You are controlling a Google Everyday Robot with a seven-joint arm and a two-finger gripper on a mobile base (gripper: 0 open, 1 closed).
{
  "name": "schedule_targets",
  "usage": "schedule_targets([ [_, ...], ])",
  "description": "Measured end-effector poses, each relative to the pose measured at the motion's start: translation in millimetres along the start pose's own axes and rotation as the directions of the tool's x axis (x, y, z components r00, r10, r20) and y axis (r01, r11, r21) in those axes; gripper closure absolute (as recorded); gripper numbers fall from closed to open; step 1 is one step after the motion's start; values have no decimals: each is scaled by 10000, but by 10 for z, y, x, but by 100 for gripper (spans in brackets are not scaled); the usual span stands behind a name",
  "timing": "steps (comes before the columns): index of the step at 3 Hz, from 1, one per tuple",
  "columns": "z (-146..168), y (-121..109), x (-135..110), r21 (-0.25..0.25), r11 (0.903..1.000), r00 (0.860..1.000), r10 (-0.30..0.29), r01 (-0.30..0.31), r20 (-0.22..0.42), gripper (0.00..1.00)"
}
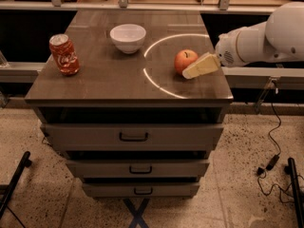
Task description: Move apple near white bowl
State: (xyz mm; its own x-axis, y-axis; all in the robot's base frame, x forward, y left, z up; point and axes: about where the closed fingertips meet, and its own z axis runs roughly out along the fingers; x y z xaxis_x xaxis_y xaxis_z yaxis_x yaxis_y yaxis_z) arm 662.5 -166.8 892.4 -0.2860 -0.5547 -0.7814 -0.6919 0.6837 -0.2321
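The red-orange apple [184, 60] sits on the dark cabinet top [109, 80], right of centre. The white bowl [128, 37] stands upright further back and to the left, well apart from the apple. My gripper [189, 73] comes in from the right on the white arm [266, 37]. Its cream finger [202, 66] lies low against the apple's front right side. Only one finger shows clearly.
A red soda can [64, 54] stands near the left edge of the cabinet top. A bright curved light streak [159, 46] runs across the top around the apple. Three drawers are below. Cables lie on the floor at the right.
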Motion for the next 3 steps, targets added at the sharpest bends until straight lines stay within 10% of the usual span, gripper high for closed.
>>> schedule_targets([
  [1,276,-48,11,-85,9985,9977,547,-544,409,0],
  [3,597,-39,78,-662,9908,9909,1217,-1179,567,37],
])
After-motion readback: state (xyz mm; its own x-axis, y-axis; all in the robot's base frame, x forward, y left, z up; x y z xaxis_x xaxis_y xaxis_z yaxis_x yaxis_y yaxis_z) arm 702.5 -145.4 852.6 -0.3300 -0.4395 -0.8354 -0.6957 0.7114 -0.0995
